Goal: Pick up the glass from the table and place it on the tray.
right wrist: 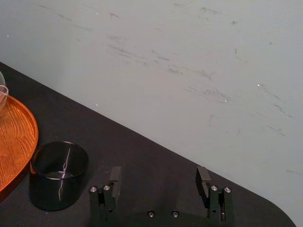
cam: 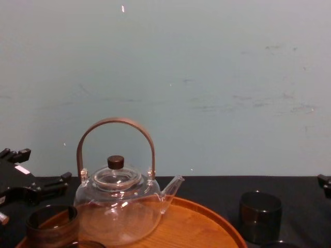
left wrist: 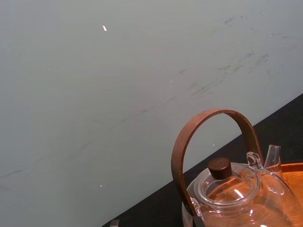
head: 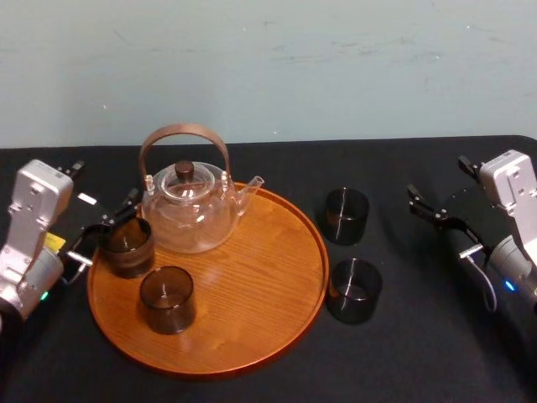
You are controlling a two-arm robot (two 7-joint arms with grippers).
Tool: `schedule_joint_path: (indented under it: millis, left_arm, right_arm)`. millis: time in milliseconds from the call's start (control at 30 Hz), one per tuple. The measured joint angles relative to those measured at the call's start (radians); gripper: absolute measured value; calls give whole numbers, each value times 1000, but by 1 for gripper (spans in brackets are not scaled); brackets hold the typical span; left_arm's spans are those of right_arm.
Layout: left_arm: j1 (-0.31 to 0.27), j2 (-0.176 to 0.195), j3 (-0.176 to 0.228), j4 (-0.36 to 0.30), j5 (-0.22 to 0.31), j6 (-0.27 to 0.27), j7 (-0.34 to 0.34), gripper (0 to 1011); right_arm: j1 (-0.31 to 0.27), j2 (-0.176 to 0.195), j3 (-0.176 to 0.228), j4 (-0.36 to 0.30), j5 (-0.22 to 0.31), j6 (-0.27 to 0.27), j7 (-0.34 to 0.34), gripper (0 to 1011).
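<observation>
Right at the left pincer's (head: 107, 227) inner tip stands a glass (head: 127, 246), upright on the tray (head: 252, 269) just inside the rim, so I'd call that one delivered. The pincer is spread wide, with the inner finger near the rim of the glass and the other well off to the far left. I can't tell if the inner finger touches it.

My take on finishing this step cleanly: keep the fingers spread, lift a touch so the rim doesn't catch, then back straight out. Don't swing sideways. The teapot sits just beyond the inner finger, and a second glass (head: 167, 298) stands near the pincer, further in on the tray.

Two more sit on the table (head: 403, 353) between the tray and the right pincer (head: 438, 222). The far glass (head: 346, 216) is just beside the rim and the near glass (head: 354, 290) is right against it. That pincer is spread too, holds nothing, and is well apart from both. I'd go for the far one next, since the near one leaves a finger little room on its tray side.
</observation>
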Motion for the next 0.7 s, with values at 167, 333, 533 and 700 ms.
schedule_joint_path:
  millis: [167,333,533,700]
  left_arm:
    - [0,0,0,0,0,0,0,1001]
    - [0,0,0,0,0,0,0,1001]
    - [0,0,0,0,0,0,0,1001]
    - [0,0,0,0,0,0,0,1001]
  right_arm:
    - [0,0,0,0,0,0,0,1002]
    - [0,0,0,0,0,0,0,1002]
    - [0,0,0,0,0,0,0,1002]
    - [0,0,0,0,0,0,0,1003]
